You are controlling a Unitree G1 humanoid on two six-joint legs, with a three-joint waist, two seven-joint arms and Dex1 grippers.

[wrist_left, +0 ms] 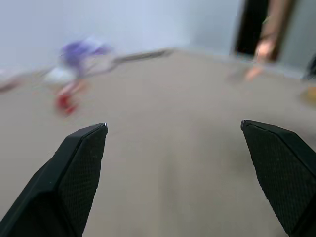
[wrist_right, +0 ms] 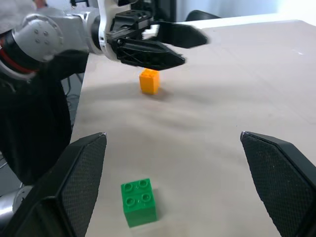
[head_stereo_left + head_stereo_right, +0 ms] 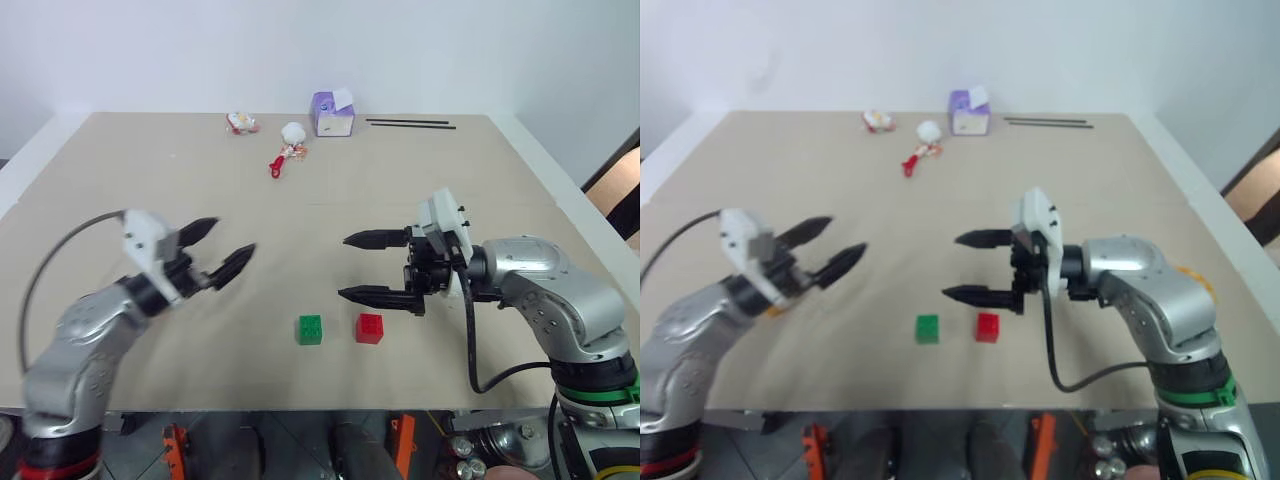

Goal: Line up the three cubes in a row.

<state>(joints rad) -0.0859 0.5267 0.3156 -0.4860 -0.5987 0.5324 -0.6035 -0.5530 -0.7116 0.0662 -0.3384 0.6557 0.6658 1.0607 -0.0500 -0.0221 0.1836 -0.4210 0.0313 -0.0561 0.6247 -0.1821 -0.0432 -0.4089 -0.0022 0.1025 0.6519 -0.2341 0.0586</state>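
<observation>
A green cube (image 3: 310,329) and a red cube (image 3: 369,328) sit side by side near the table's front edge, a small gap between them. My right gripper (image 3: 345,266) hovers open just behind and above them, pointing left, with nothing between its fingers. In the right wrist view the green cube (image 2: 139,201) lies close by. The yellow-orange cube (image 2: 149,81) stands farther off on the table, just below my left gripper (image 2: 193,48). My left gripper (image 3: 232,238) is raised at the left, open and empty.
At the table's far edge stand a purple-and-white box (image 3: 331,114), a few small white and red toys (image 3: 290,135) and two thin black sticks (image 3: 410,123). A red item (image 3: 277,165) lies a little nearer. Bare tabletop (image 3: 300,220) spans the middle.
</observation>
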